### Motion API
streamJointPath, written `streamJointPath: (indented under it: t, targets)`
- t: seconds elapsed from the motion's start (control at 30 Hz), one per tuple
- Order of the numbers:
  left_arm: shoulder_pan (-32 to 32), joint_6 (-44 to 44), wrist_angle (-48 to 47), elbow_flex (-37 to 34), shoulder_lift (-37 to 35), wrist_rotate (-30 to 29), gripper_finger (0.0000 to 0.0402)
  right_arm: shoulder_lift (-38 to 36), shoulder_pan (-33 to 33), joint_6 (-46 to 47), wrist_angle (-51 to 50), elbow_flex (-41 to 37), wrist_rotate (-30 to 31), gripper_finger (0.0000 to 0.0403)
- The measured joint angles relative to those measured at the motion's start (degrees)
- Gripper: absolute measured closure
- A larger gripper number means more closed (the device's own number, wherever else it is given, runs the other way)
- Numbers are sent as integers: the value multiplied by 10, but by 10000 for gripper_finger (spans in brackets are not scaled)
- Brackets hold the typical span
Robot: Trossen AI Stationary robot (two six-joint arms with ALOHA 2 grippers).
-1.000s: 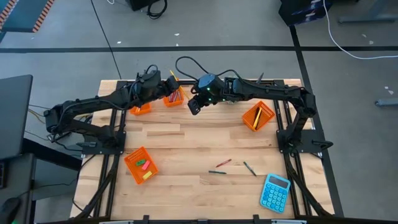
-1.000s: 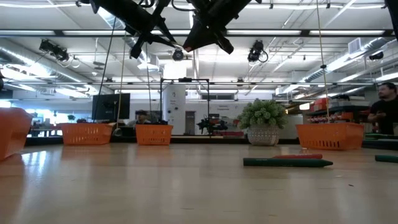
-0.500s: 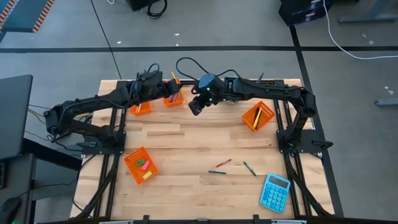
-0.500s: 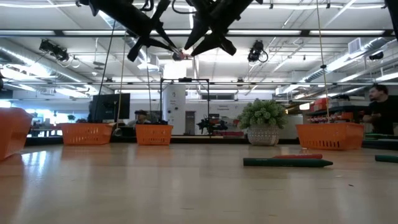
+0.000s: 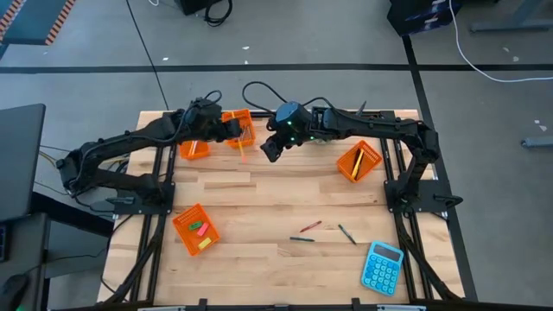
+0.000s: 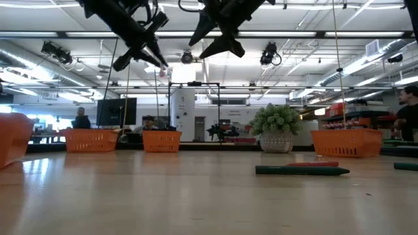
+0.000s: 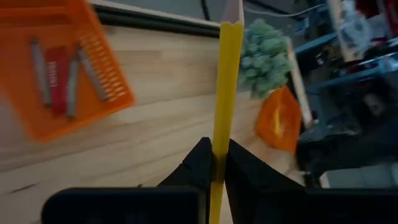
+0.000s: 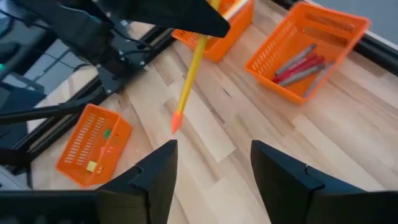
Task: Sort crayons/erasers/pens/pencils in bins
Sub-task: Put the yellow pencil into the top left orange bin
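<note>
A yellow pencil is held in the air by my left gripper, which is shut on it over the far part of the table, next to an orange bin holding crayons. My right gripper hovers just to the right of it, open with nothing between its fingers. The pencil's free end hangs ahead of the right gripper. Other orange bins stand at the far left, at the right and at the near left, the last holding erasers. My left gripper pinches the pencil's shaft between its two fingers, with the fingers lying across the pencil. Most of the pencil sticks out from between the fingers. It slants downward and is clear of the table and the bins.
Loose sticks lie on the near part of the table: a red one, a dark green one and another. A blue calculator sits at the near right corner. A potted plant stands at the far edge.
My right gripper has opened and let go of the pencil's free end. My left gripper, still shut on the pencil, has carried it toward the table's left edge and a little down, away from the right gripper.
</note>
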Motion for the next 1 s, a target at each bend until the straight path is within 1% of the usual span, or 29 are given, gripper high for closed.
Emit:
streamJointPath:
  t: [0.13,0.2,0.27,0.37,0.4,0.47,0.57,0.67,0.73,0.8,0.83,1.0]
  targets:
    - [40,51,-88,0,-18,32,359,0,-1,-9,24,0,-2,193]
    - [64,89,-133,0,-28,42,359,0,-1,-3,29,0,-2,193]
    - [88,129,-156,0,-38,43,366,0,-1,0,30,0,-2,193]
    - [125,163,-147,0,-47,53,370,0,0,0,29,0,-2,193]
    - [140,179,-140,0,-47,69,370,0,0,0,29,0,-1,193]
    - [173,226,-125,0,-46,119,366,0,0,0,28,0,2,193]
    - [212,273,-126,0,-38,169,346,0,-2,0,28,0,14,193]
    - [236,318,-152,-1,-37,175,344,0,-6,1,24,0,21,193]
    - [246,345,-167,0,-38,175,360,0,-8,12,7,0,26,193]
    - [255,371,-179,0,-38,175,386,0,-8,22,-14,0,43,194]
    - [258,381,-178,0,-38,175,393,0,-7,22,-23,0,52,195]
    - [270,403,-179,0,-38,158,390,0,-3,28,-78,0,89,196]
